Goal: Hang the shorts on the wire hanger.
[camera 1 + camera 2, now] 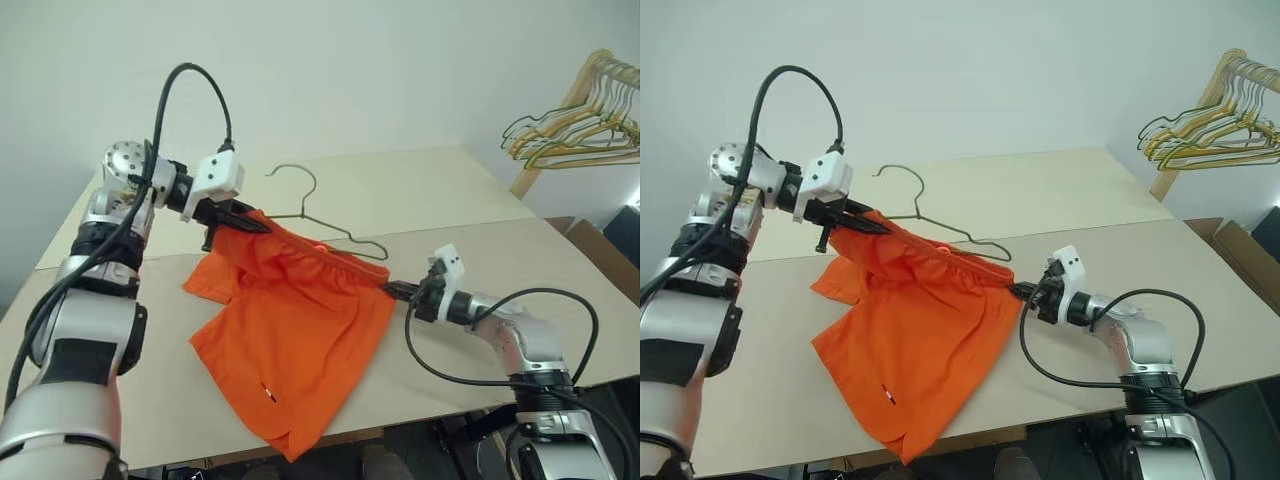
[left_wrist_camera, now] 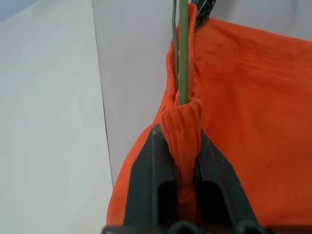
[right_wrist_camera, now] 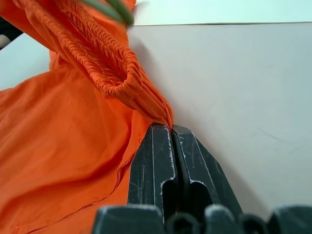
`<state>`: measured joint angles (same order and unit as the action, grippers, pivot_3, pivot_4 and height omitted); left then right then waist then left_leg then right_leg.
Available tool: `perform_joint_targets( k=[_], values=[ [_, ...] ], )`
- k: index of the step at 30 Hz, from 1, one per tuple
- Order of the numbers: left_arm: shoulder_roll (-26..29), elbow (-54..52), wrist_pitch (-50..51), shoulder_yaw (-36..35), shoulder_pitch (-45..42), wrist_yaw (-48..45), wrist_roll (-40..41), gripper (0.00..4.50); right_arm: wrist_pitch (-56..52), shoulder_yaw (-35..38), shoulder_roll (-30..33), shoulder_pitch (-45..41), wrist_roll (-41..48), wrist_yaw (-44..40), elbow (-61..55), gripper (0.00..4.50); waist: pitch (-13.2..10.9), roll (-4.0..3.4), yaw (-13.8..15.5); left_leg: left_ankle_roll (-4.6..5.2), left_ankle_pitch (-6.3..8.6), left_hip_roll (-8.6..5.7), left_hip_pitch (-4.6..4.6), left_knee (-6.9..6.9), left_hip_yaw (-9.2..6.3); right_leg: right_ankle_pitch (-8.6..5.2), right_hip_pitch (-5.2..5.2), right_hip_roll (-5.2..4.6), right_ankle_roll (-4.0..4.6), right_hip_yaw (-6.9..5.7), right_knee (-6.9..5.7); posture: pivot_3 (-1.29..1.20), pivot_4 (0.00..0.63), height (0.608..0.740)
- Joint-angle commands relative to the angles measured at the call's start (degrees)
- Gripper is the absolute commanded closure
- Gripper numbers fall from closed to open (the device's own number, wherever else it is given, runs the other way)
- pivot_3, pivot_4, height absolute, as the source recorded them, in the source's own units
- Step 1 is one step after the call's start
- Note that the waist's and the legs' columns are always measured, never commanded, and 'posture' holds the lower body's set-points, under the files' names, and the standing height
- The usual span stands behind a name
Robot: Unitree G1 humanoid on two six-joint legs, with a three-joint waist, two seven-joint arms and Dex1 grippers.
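Orange shorts point(image 1: 300, 340) stretched between my left gripper point(image 1: 232, 215) and right gripper point(image 1: 400, 291), both clamping the waistband; I'd keep tension along the wire hanger point(image 1: 330, 225).

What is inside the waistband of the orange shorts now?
The wire hanger runs into the waistband of the shorts; its hook and one sloping arm show. The fabric covers the rest.

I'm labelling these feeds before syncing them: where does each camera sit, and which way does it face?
Left eye, right eye: on the head, looking down over the table; both arms show.
Left wrist: looks along the left gripper, shut on the shorts beside the wire hanger.
Right wrist: looks along the right gripper, pinching the waistband.
All share the shorts.
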<state>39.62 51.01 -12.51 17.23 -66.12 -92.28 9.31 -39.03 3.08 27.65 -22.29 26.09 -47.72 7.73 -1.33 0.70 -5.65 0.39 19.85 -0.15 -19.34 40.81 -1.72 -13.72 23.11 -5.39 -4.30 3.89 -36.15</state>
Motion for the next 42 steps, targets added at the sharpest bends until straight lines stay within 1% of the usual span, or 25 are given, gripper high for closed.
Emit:
perform_joint_targets(
  k=[1,7,10,12,15,19,24,25,28,32,35,39,42],
  values=[
    [2.85,-1.65,-2.2,0.26,0.22,-0.22,1.84,4.5,-0.57,2.33,1.77,-1.35,0.5,0.32,0.49,4.46,0.0,0.0,-0.01,0.0,0.0,0.0,0.01,0.0,0.01,0.0,0.0,0.0,0.0,0.0,0.0,-0.04,0.0,0.74],
    [3.71,-1.01,-3.99,1.02,1.5,-0.22,0.04,4.5,0.92,1.96,3.18,-1.0,-0.46,-0.16,0.33,4.46,0.0,0.0,0.02,-0.01,0.0,-0.01,0.01,0.01,0.06,0.0,0.0,0.0,0.0,0.01,0.01,-0.04,0.0,0.74],
    [3.42,-0.32,-5.16,0.03,1.74,-0.22,-0.98,4.5,-0.14,2.14,4.13,-0.96,0.02,-0.7,-0.48,4.46,0.0,0.0,0.05,-0.01,0.0,-0.01,0.01,0.01,0.11,0.0,0.0,0.01,0.0,0.01,0.02,-0.04,0.0,0.74],
    [2.65,0.08,-4.77,-1.68,1.65,-0.22,0.42,4.5,-0.7,2.16,4.44,-1.23,0.06,-0.63,-0.08,4.46,0.0,0.0,0.05,-0.01,0.0,-0.01,0.01,0.01,0.13,0.0,-0.01,0.0,0.0,0.01,0.02,-0.04,0.0,0.74],
    [1.49,-0.08,-1.6,-4.14,0.97,-0.22,3.5,4.5,-0.82,1.56,4.65,-1.68,-0.65,-0.29,1.36,4.46,0.0,0.0,0.02,0.0,0.0,0.0,0.01,0.02,0.14,0.0,-0.01,0.01,0.0,0.01,0.02,-0.05,0.0,0.74],
    [2.79,-3.03,0.8,-2.57,1.73,-0.22,7.38,4.5,0.14,1.18,4.38,-1.83,-1.18,-0.3,2.45,4.46,0.0,0.0,-0.03,0.0,0.0,0.0,0.01,0.02,0.12,0.0,-0.01,0.0,0.0,0.01,0.01,-0.05,0.0,0.74],
    [4.69,-5.07,2.01,0.57,2.8,-0.22,9.16,4.5,0.47,0.94,4.0,-2.14,-1.3,-0.06,3.0,4.46,0.0,0.0,-0.04,0.0,0.0,0.0,0.01,0.02,0.07,0.0,-0.01,0.0,0.0,0.01,0.01,-0.04,0.0,0.74],
    [5.25,-5.17,1.29,1.49,2.93,-0.22,8.8,4.5,0.51,0.93,4.0,-2.19,-1.3,-0.07,3.09,4.46,0.0,0.0,-0.02,0.0,0.0,0.0,0.01,0.02,0.07,0.0,0.0,0.0,0.0,0.01,0.01,-0.04,0.0,0.74],
    [6.28,-2.55,-4.95,3.57,2.76,-0.22,2.47,4.5,1.14,0.52,4.25,-2.47,-2.22,0.43,3.83,4.46,0.0,0.0,-0.02,0.0,0.0,0.0,0.02,0.02,0.09,0.0,-0.01,0.01,0.0,0.02,0.0,-0.04,0.0,0.74],
    [5.02,-0.33,-5.86,2.31,2.1,-0.22,-0.44,4.5,1.08,0.43,4.46,-2.69,-1.94,0.15,3.59,4.46,0.0,0.0,0.0,-0.02,-0.01,0.0,0.02,0.02,0.19,0.0,-0.01,0.02,0.0,0.01,0.02,-0.04,0.0,0.74],
    [4.04,1.05,-7.31,1.7,1.83,2.27,-3.64,4.5,2.47,-0.69,5.58,-2.37,-2.9,-0.46,2.03,4.46,0.0,0.0,0.0,-0.02,-0.01,0.0,0.01,0.02,0.19,0.0,-0.01,0.01,0.0,0.01,0.03,-0.04,0.0,0.74],
    [3.12,2.6,-9.09,1.33,1.81,6.64,-7.09,4.5,7.67,-3.05,9.42,-1.11,-6.39,-2.36,-4.57,4.46,0.0,-0.01,0.17,-0.01,0.0,-0.01,-0.01,0.02,0.18,0.0,-0.01,0.01,0.0,0.01,0.03,-0.04,0.0,0.74],
    [2.25,2.71,-9.2,0.26,2.01,7.28,-7.22,4.5,10.97,-5.79,13.15,-2.67,-10.86,-2.32,-10.07,4.46,0.0,0.0,0.11,0.01,0.0,-0.01,-0.03,0.02,0.2,0.0,0.01,0.0,0.0,0.0,0.06,-0.05,0.0,0.74]
  ],
)
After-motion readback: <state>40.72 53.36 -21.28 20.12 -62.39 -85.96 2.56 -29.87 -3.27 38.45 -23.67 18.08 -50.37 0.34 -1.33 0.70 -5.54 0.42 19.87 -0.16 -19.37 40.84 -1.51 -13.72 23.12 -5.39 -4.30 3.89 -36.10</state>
